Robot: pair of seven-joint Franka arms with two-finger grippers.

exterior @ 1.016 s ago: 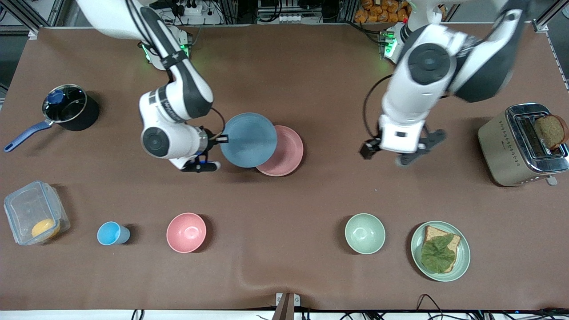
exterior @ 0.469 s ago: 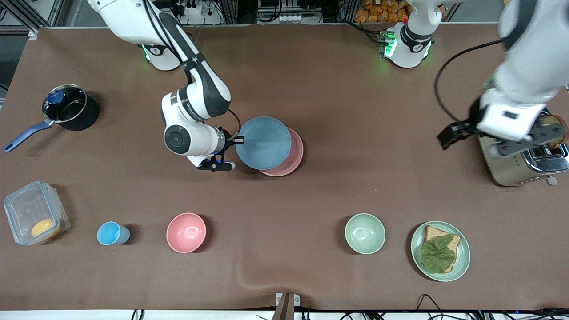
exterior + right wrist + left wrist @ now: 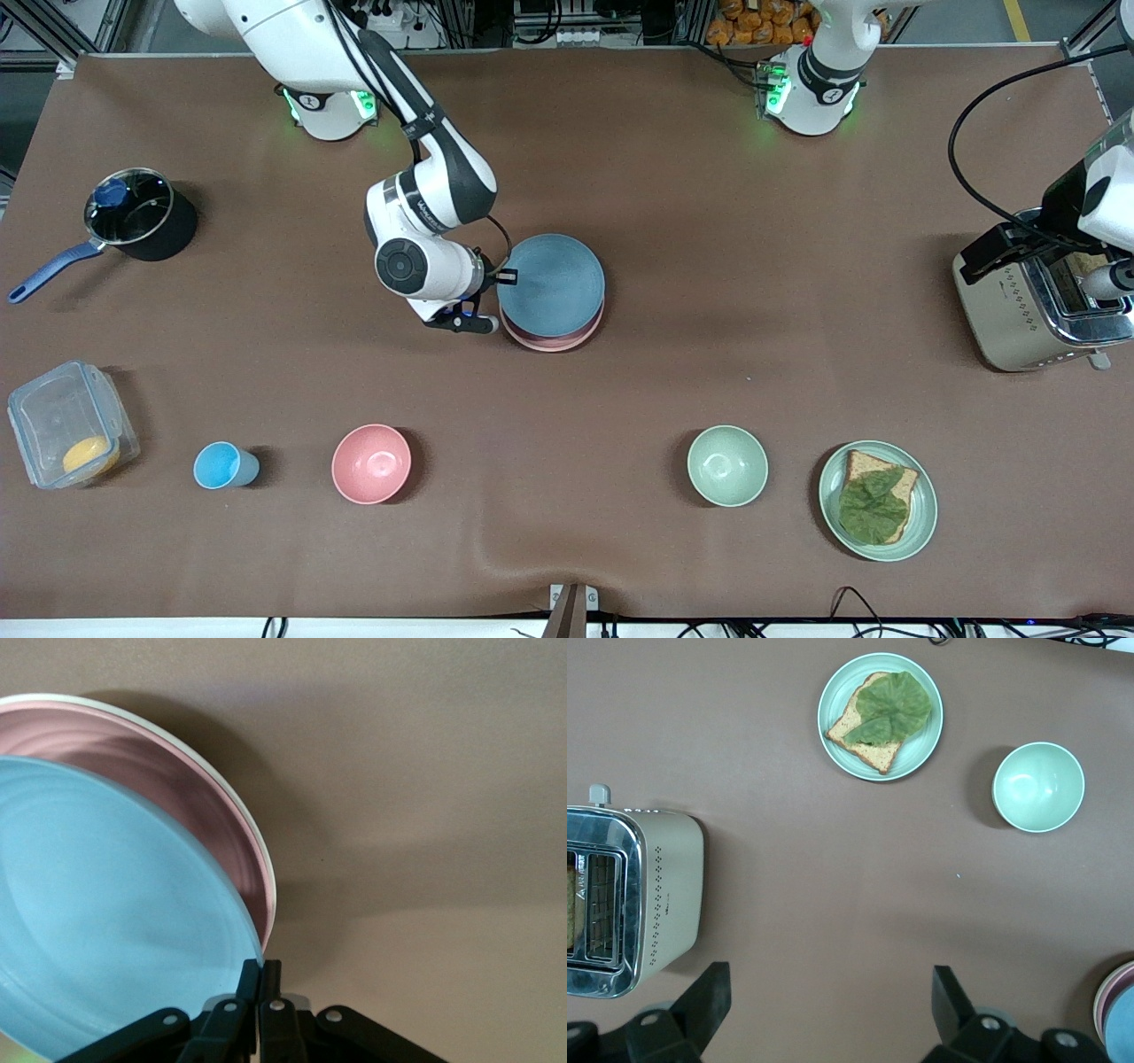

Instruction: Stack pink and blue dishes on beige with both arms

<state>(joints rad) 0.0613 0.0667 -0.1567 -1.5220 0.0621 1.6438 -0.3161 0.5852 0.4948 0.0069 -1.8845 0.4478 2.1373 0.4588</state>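
Blue plate (image 3: 555, 284) in right end effector (image 3: 501, 277)

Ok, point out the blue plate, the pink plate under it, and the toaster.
blue plate (image 3: 554, 285): front view, centre of its face.
pink plate (image 3: 551, 341): front view, exposed rim nearest the camera.
toaster (image 3: 669, 890): left wrist view, beige side wall.

1. Middle of the frame: the blue plate (image 3: 554, 283) sits over the pink plate (image 3: 549, 342). The right claw (image 3: 507, 277) is clamped on the blue plate's rim and blocks that edge.
2. A wide stretch of bare desk (image 3: 780, 292) runs from the plates to the toaster (image 3: 1010, 301).
3. The left claw (image 3: 830, 985), fingers spread, hangs over the toaster.
4. Lower frame, one row: container (image 3: 66, 425), blue cup (image 3: 221, 465), pink bowl (image 3: 372, 463), green bowl (image 3: 727, 465), bread plate (image 3: 921, 523). The widest gap lies between the two bowls.
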